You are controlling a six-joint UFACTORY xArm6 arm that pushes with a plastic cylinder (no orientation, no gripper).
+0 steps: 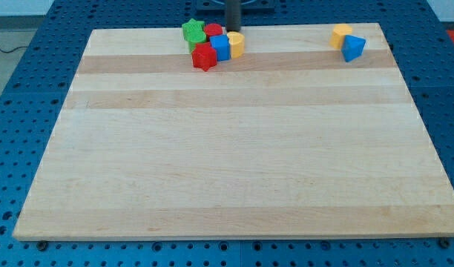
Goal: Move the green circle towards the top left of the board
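Note:
A tight cluster of blocks sits at the top of the wooden board (227, 148), left of centre. It holds a green star (192, 30), a red round block (214, 30), a blue cube (220, 47), a yellow block (236, 44) and a red star (204, 57). A second green block (192, 45), its shape unclear, peeks out between the green star and the red star. My tip (233, 32) is at the cluster's right side, low down just behind the yellow block and beside the red round block.
A yellow block (341, 35) and a blue triangular block (354, 48) lie together near the board's top right corner. A blue perforated table (19, 111) surrounds the board.

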